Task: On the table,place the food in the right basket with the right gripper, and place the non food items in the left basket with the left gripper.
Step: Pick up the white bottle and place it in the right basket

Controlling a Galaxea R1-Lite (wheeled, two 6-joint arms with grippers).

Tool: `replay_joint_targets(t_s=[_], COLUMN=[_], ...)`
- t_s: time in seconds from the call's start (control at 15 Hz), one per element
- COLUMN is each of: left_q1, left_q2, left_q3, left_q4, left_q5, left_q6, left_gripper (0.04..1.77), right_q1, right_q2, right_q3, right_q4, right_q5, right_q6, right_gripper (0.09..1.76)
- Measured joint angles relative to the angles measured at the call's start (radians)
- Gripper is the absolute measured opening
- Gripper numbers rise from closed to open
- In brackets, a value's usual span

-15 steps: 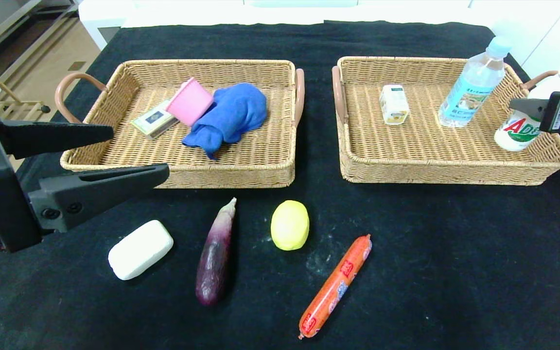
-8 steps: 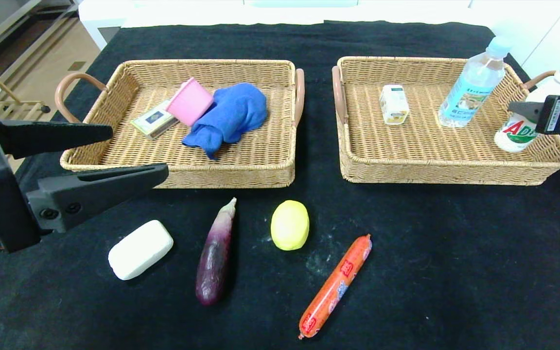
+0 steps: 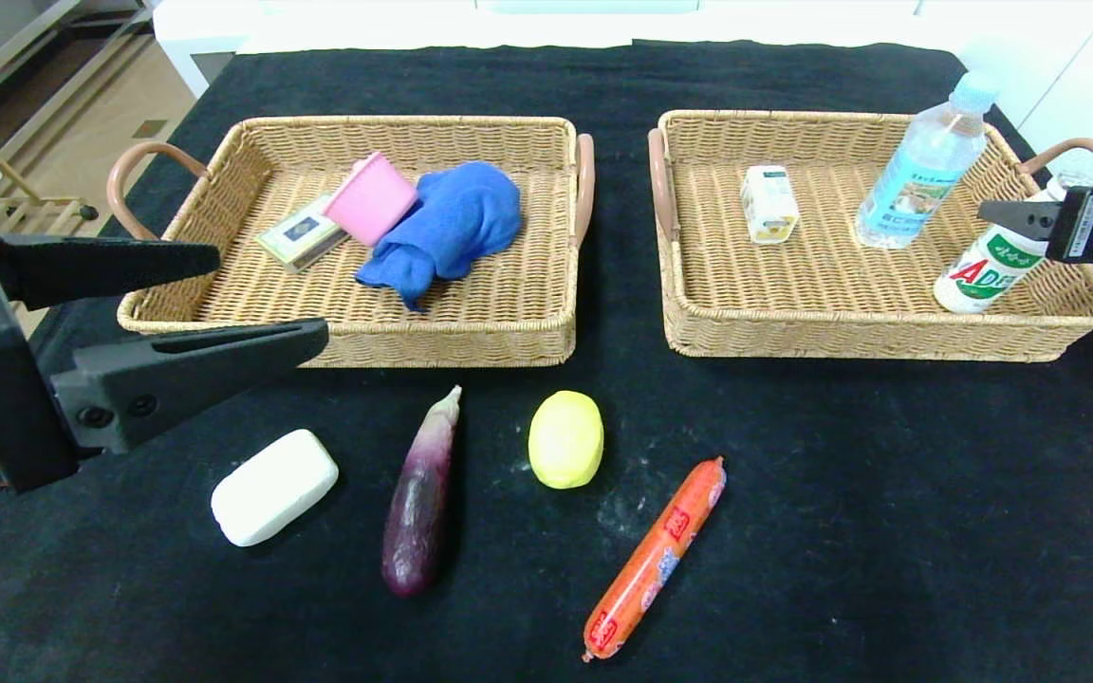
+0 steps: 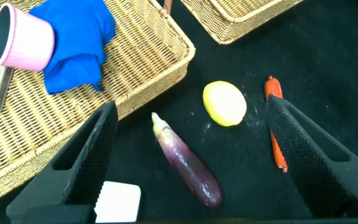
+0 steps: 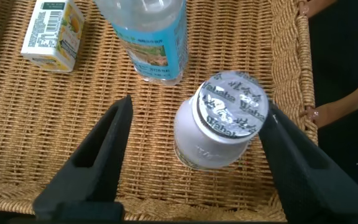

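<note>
Right pincer [image 3: 1030, 216], at the frame's right edge over the tan wicker right basket [image 3: 850, 337], stands spread, jaws clear of the tilted white foil-capped drink bottle [image 3: 988, 266] between them. Judged released. Left pincer [image 3: 252, 299], spread wide, hovers at left. The white soap-like bar [image 3: 273, 487] lies on the black-clothed table [image 3: 888, 531], just below it, long axis slanting toward upper right.

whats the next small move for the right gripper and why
Probably lift the right gripper straight up and clear of the right basket. Its jaws stand open on either side of the white drink bottle, which is tilted inside the basket, so the drop looks done. The sausage, yellow fruit and aubergine wait on the table.
</note>
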Motion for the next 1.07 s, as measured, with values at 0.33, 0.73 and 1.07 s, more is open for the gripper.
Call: replay_joint_targets(t_s=[0.33, 0.73, 1.07], left_q1=[0.000, 0.000, 0.000], left_q2=[0.000, -0.001, -0.002], left_q3=[0.000, 0.000, 0.000], left_q4=[0.000, 0.000, 0.000], left_q5=[0.001, 0.000, 0.000], left_q6=[0.000, 0.001, 0.002], left_gripper=[1.72, 1.72, 1.72], right_q1=[0.001, -0.003, 0.015], right_q2=[-0.020, -0.063, -0.136], right_q3=[0.015, 0.016, 0.019], right_q4=[0.000, 0.032, 0.194], right_q5=[0.006, 0.001, -0.069], right_q6=[0.000, 0.002, 0.004], right_gripper=[1.56, 1.64, 1.67])
